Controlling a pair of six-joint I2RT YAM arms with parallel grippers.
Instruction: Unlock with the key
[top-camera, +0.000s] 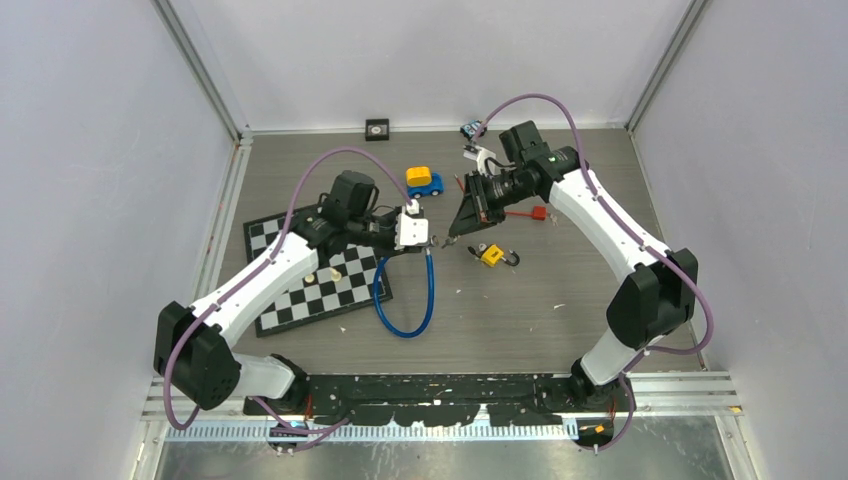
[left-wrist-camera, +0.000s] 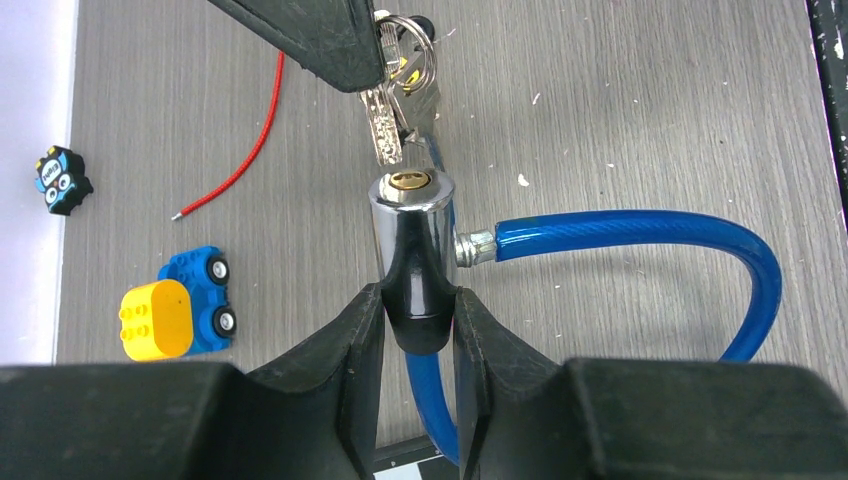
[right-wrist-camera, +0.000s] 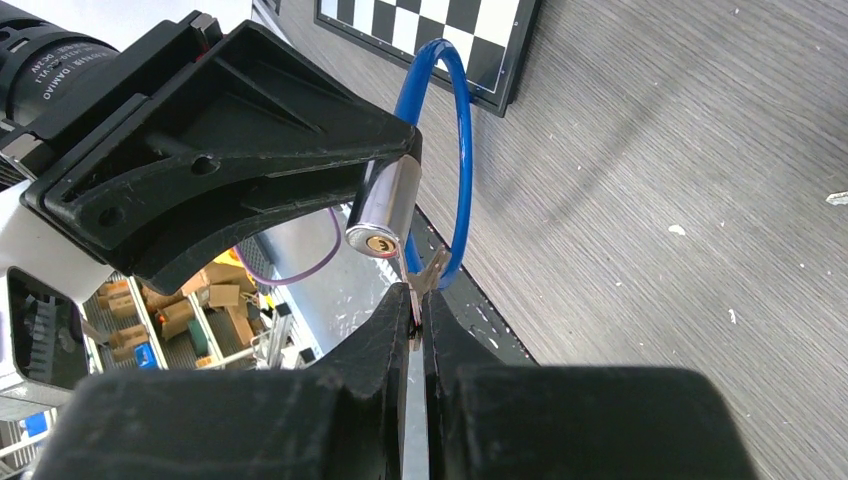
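Two fingers (left-wrist-camera: 365, 345) of the left hand (left-wrist-camera: 420, 335) clamp the dark lower end of the lock cylinder (left-wrist-camera: 410, 225) in the left wrist view, so its brass keyhole faces up the frame. A blue cable (left-wrist-camera: 640, 228) leaves the cylinder's right side and curves back beneath it. Just above the cylinder hangs the key (left-wrist-camera: 381, 125), pinched together with its key ring (left-wrist-camera: 405, 40) by the right hand (right-wrist-camera: 418, 312). The tip sits a little left of the keyhole and is not in it. Left of the cylinder lie a red cord (left-wrist-camera: 235, 160), a blue-and-yellow toy car (left-wrist-camera: 180, 312) and a small black owl figure (left-wrist-camera: 60, 180).

From the right wrist, the right hand is closed tight on the key, only a sliver of metal showing. The cylinder is just beyond the fingertips, its keyhole end turned toward the camera, and the left hand's black frame grips it from the left. Beyond the cylinder the cable arcs toward a chessboard (right-wrist-camera: 440, 30).

From the top camera, both hands meet tip to tip over the grey surface (top-camera: 560, 290) — the cylinder between them is too small to make out. The cable loops off on its near side, the chessboard lies to its left, the toy car lies beyond it, and a yellow padlock (top-camera: 491, 254) is near its right.
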